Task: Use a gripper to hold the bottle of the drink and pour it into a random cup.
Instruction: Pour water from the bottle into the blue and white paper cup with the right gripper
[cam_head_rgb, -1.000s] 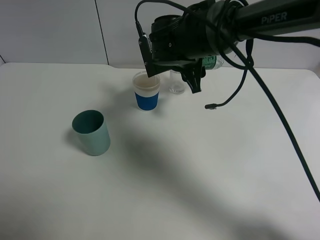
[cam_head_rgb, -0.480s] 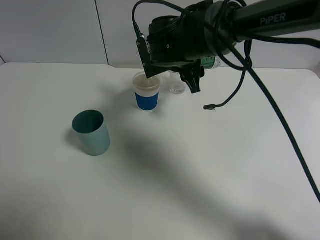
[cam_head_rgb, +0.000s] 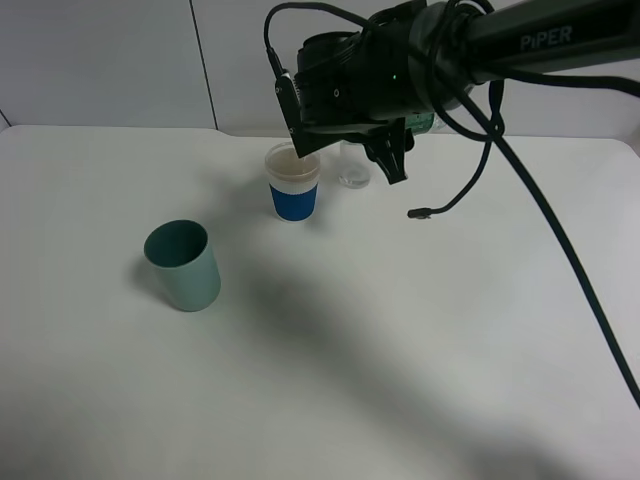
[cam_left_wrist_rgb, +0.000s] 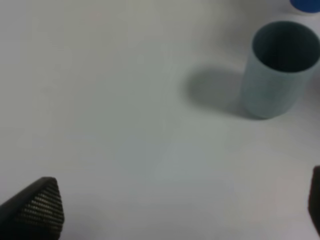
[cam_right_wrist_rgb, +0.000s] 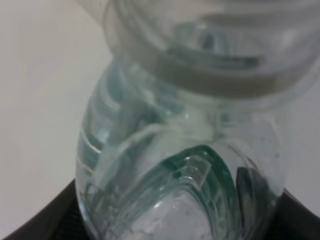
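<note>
My right gripper (cam_head_rgb: 397, 148) hangs over the back of the table, shut on the bottle of the drink (cam_head_rgb: 426, 123). The bulky black wrist hides most of the bottle, and only a bit of green label shows. In the right wrist view the clear bottle (cam_right_wrist_rgb: 185, 150) fills the picture, with dark fingers (cam_right_wrist_rgb: 35, 222) at its sides. It is tipped toward the blue-and-white cup (cam_head_rgb: 294, 185), which holds brownish liquid. My left gripper (cam_left_wrist_rgb: 175, 207) is open above the bare table, short of the teal cup (cam_left_wrist_rgb: 280, 67).
The teal cup (cam_head_rgb: 183, 265) stands at mid-left. A clear drinking glass (cam_head_rgb: 353, 166) sits just right of the blue-and-white cup, behind the gripper finger. A loose black cable end (cam_head_rgb: 424, 212) dangles over the white table (cam_head_rgb: 400, 330).
The right wrist has turned a little, lifting its lower finger slightly. The bottle stays over the blue-and-white cup. The cups have not moved.
</note>
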